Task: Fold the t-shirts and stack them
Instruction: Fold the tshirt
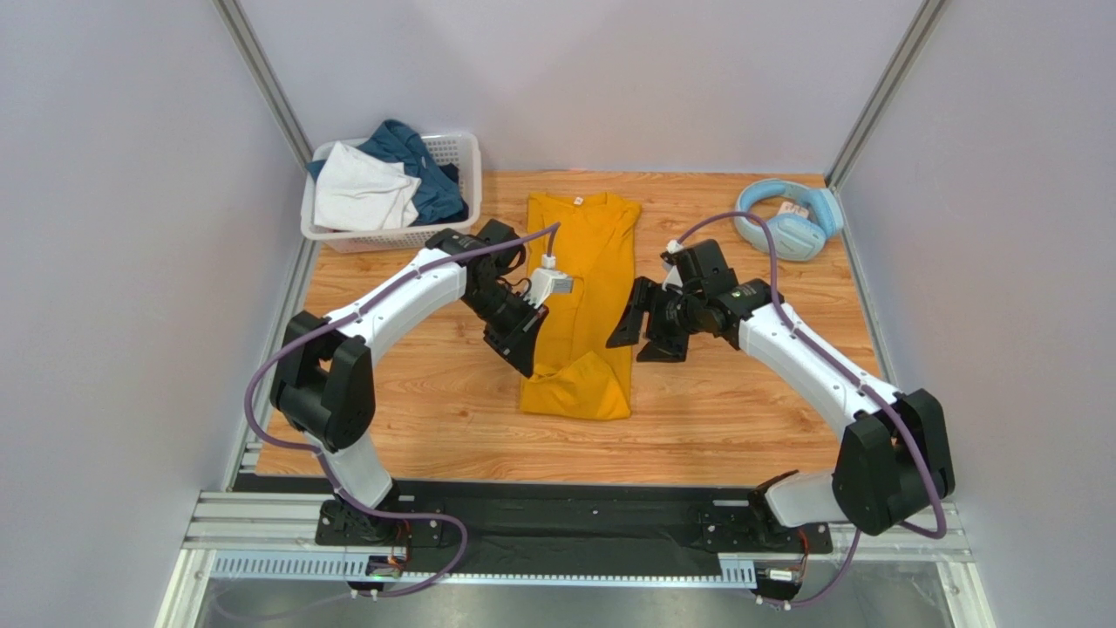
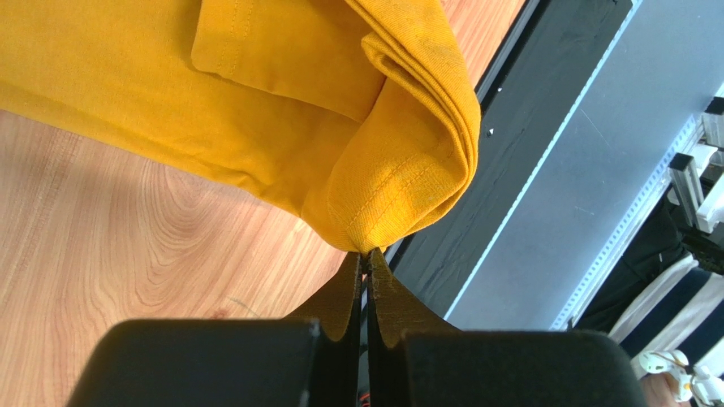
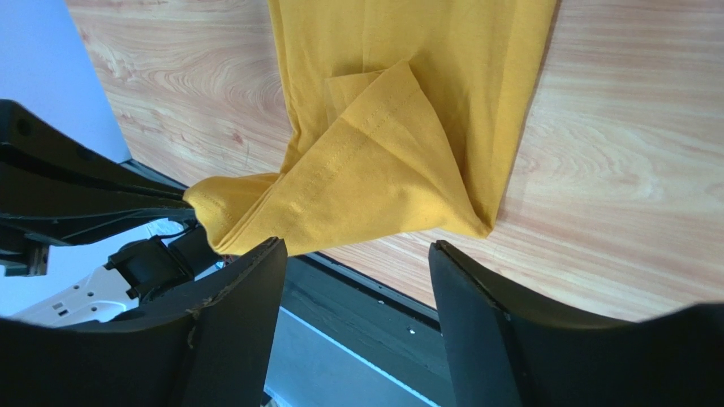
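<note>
From above, the mustard t-shirt (image 1: 583, 262) lies as a narrow strip mid-table, with the left gripper (image 1: 515, 343) at its near-left edge and the right gripper (image 1: 651, 327) just to its right. Left wrist: fingers (image 2: 344, 297) pinched together on a bunched hem corner (cloth drawn to a point). Right wrist: fingers (image 3: 246, 297) spread wide, holding nothing.

Overhead looks down; wrist cameras close (sharing shirt (image 3: 408, 136)).

I am bending both my arms inward, toward each other. My left gripper (image 2: 367, 259) is pressing its two fingers tightly together, while my right gripper (image 3: 357, 253) is keeping its fingers wide apart.
</note>
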Controlling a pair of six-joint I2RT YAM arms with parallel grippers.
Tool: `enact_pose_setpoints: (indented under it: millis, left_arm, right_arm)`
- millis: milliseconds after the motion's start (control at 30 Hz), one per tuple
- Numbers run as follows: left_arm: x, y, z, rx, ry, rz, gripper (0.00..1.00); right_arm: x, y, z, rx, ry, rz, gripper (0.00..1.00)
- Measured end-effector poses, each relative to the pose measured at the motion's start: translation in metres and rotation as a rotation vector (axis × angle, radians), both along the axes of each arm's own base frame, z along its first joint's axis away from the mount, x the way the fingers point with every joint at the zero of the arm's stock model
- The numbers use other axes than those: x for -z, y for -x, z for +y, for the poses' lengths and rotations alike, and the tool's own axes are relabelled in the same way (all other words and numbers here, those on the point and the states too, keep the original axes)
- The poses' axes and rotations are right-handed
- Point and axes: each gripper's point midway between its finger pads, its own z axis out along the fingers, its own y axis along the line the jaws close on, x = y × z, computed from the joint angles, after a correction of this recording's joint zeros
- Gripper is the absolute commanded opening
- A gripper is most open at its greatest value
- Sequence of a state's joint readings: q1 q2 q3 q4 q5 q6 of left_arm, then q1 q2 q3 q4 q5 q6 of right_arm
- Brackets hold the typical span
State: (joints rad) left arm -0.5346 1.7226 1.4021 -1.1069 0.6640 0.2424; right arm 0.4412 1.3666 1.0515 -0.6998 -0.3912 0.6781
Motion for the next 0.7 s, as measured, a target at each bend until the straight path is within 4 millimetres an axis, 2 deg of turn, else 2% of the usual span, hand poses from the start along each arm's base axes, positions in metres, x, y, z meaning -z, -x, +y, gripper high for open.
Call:
enact_pose_setpoints:
  millis: [167,333,433,567,700]
  left_arm:
    - [0.000,0.000,0.000,-0.003,0.000,0.003,0.00]
    - [0.000,0.000,0.000,-0.007,-0.001,0.008,0.00]
    - [0.000,0.000,0.000,-0.007,-0.001,0.009,0.00]
    - [0.000,0.001,0.000,-0.009,-0.001,0.011,0.00]
    - [0.000,0.001,0.000,-0.010,-0.004,0.010,0.00]
  right_arm:
    - [0.031,-0.008,0.008,-0.028,-0.039,0.044,0.67]
    - [0.080,-0.028,0.008,0.003,-0.130,0.154,0.62]
    - [0.096,-0.041,0.009,0.028,-0.198,0.197,0.61]
    - [0.096,-0.054,0.019,0.025,-0.299,0.201,0.57]
    - [0.082,-0.062,0.032,0.010,-0.412,0.181,0.56]
